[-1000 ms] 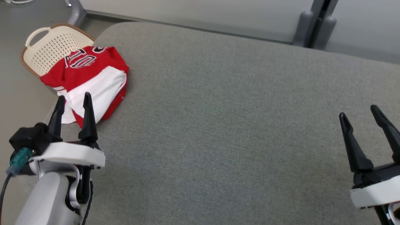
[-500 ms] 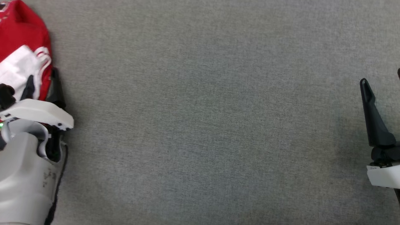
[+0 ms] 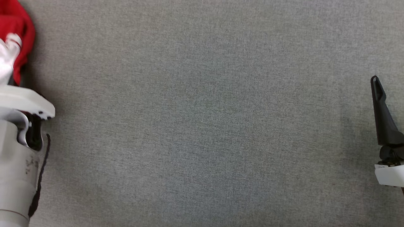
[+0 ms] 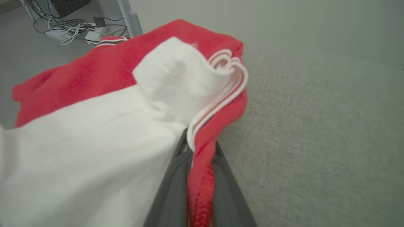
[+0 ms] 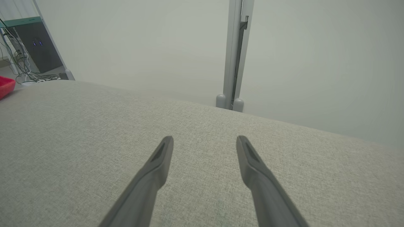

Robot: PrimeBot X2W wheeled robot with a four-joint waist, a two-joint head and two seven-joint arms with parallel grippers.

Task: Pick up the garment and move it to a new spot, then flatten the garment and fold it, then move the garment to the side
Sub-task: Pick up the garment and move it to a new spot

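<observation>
The garment (image 4: 94, 126) is a red and white jersey, bunched at the left edge of the grey cushioned surface (image 3: 202, 126). In the left wrist view my left gripper (image 4: 200, 145) is shut on its folded red hem, which runs down between the two dark fingers (image 4: 175, 179). From the head, a corner of the garment (image 3: 14, 28) shows at the top left, above my left wrist housing (image 3: 22, 101). My right gripper (image 5: 205, 140) hovers open over bare cushion at the far right, one finger (image 3: 380, 110) in the head view. A red sliver of the garment (image 5: 6, 86) lies far to its left.
Cables and a power strip (image 4: 72, 26) lie on the floor beyond the garment. A grey post (image 5: 235, 56) and pale wall panels stand behind the cushion's far edge. A dark cabinet (image 5: 34, 44) is at the back left.
The head camera has tilted down, so the basket and the cushion's far edge have left its view. My left gripper went from open to shut on the garment's hem. The right gripper stays open.
</observation>
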